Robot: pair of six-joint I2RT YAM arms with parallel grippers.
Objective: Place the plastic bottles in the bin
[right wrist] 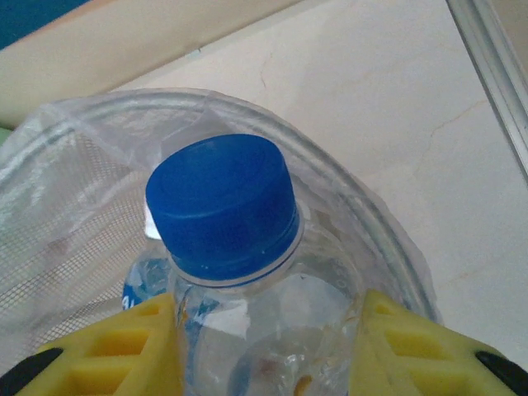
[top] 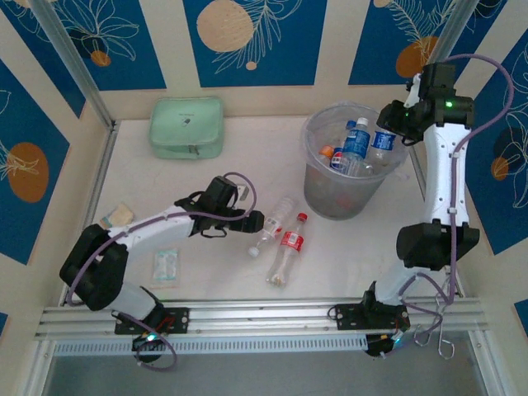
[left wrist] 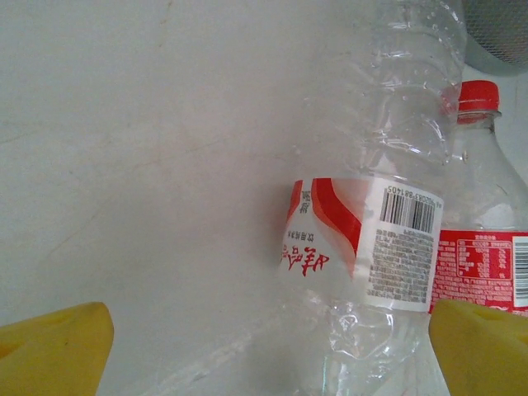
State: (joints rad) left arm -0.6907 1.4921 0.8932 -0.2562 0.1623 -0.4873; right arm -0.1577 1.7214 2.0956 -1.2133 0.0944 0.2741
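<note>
A clear plastic bottle with a red-and-white label [top: 272,224] [left wrist: 363,247] lies on the white table. My left gripper [top: 257,221] [left wrist: 264,351] is open, its yellow fingers [left wrist: 49,346] low over the table on either side of this bottle's neck end. A red-capped bottle with a red label [top: 289,246] [left wrist: 487,256] lies right beside it. The bin [top: 318,194] [right wrist: 74,190] stands at the back right and holds several bottles. My right gripper [top: 394,122] [right wrist: 266,312] hangs over the bin's right side, shut on the shoulder of a blue-capped bottle [right wrist: 223,206] [top: 381,142].
A mint green zip pouch [top: 187,128] lies at the back left. Two small flat packets [top: 165,266] [top: 120,216] rest near the left arm. An aluminium rail [top: 264,318] runs along the near edge, and patterned walls close in the table on three sides.
</note>
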